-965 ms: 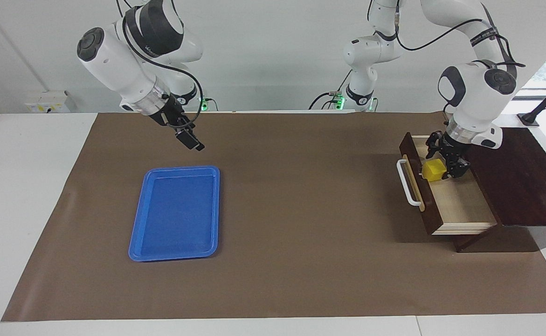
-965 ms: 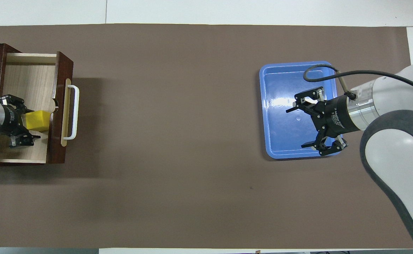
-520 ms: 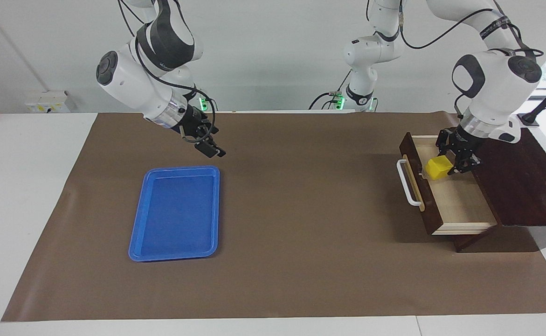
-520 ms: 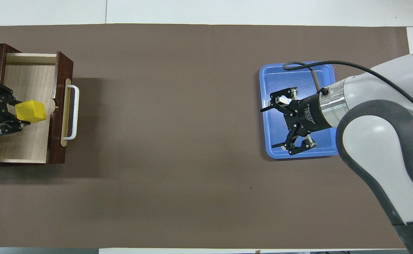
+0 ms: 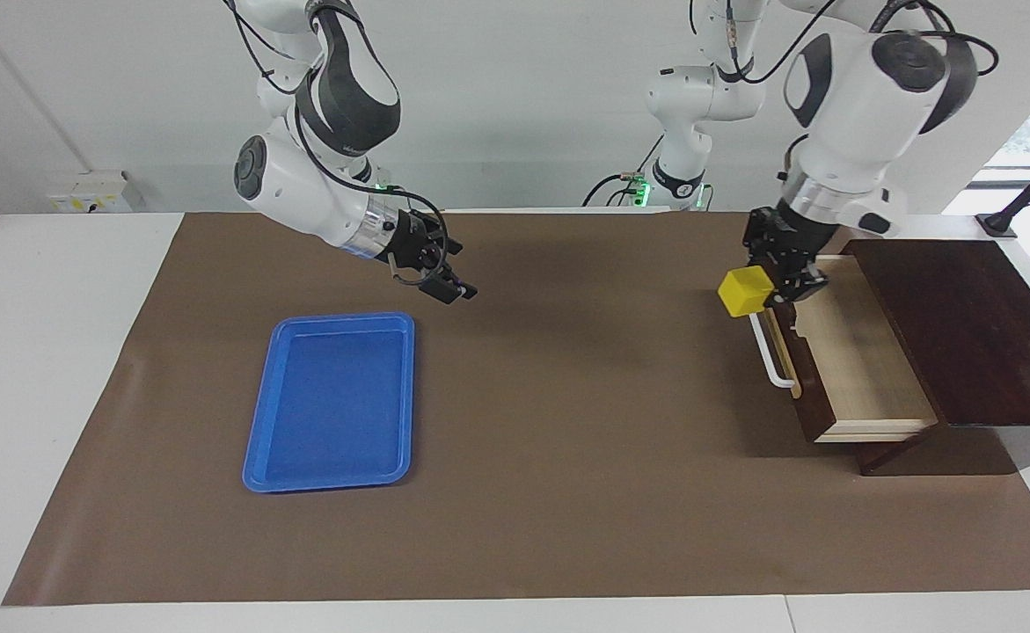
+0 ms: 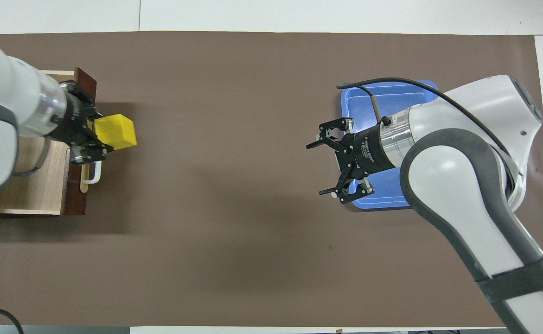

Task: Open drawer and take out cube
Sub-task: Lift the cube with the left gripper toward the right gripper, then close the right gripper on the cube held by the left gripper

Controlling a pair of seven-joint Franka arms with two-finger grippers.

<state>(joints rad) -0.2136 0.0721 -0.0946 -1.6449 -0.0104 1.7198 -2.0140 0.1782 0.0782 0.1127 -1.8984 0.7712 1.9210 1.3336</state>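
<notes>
Yellow cube (image 5: 742, 291) sits clamped in the left pincer (image 5: 765, 286) above the drawer's handle (image 5: 767, 352).

The left gripper (image 5: 770, 283) has lifted the cube (image 5: 744, 291) out of the drawer (image 5: 858, 356).

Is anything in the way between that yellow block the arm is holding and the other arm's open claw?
Nothing visible. The left gripper holds the cube in the air over the open drawer's front edge. Between it and the open right gripper, which hangs near the blue tray, there is only bare brown mat.
</notes>
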